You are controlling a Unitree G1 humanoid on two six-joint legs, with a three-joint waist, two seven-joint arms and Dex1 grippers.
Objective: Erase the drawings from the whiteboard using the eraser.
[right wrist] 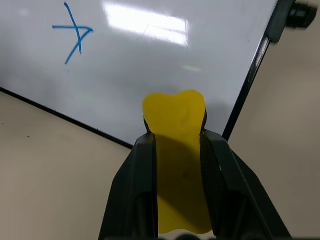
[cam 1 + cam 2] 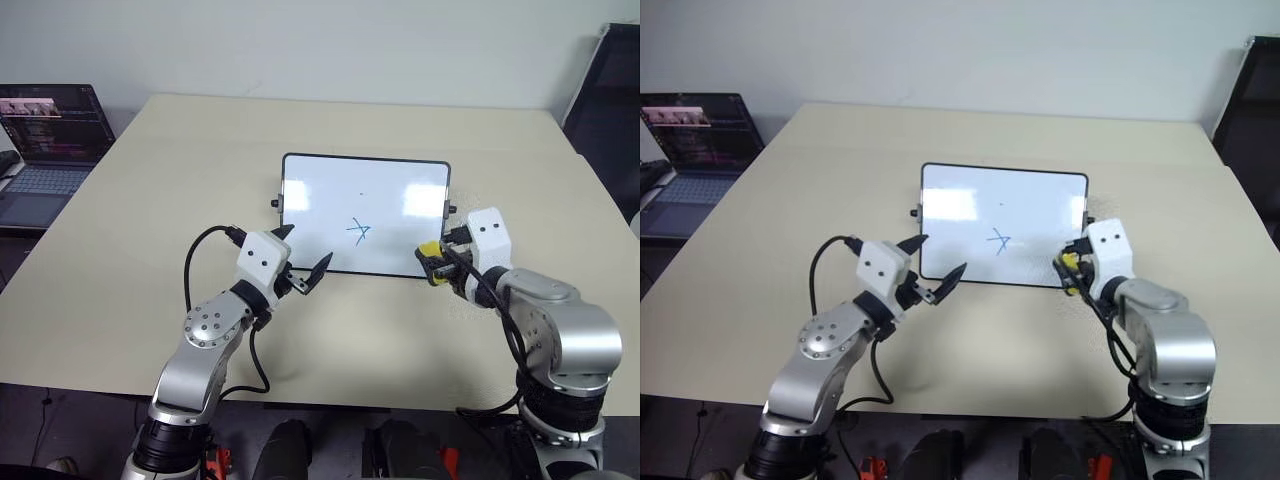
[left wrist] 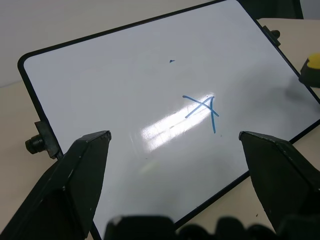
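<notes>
A: Right pincer (image 1: 175,150), near corner of the whiteboard (image 2: 330,190) on its own side. Fingers pinching the eraser (image 1: 177,165), yellow block squeezed in at the middle and sticking out past the tips, over the board's edge.

B: Left pincer (image 2: 303,262)?

A: Spread wide, nothing between the fingers. It hangs at the board's other near corner, pointed across the board face.

B: What's on the board?

A: Of the drawings, one blue crossed star shape (image 2: 359,232), low on the board, nearer the middle than either pincer. One tiny blue speck (image 3: 171,61) above it. Rest of the face is white, with window glare.

B: Anything in the way?

A: Nothing lies between the eraser and the mark. Small black knobs (image 2: 275,203) stick out at the board's sides.

B: Surroundings?

A: Pale beige counter (image 2: 150,220), board propped up, tilted back, on it. An open laptop (image 2: 45,140), screen lit, on a lower surface beyond the counter's left edge. Plain light wall (image 2: 300,45) behind; something dark (image 2: 610,100) at the far right.
</notes>
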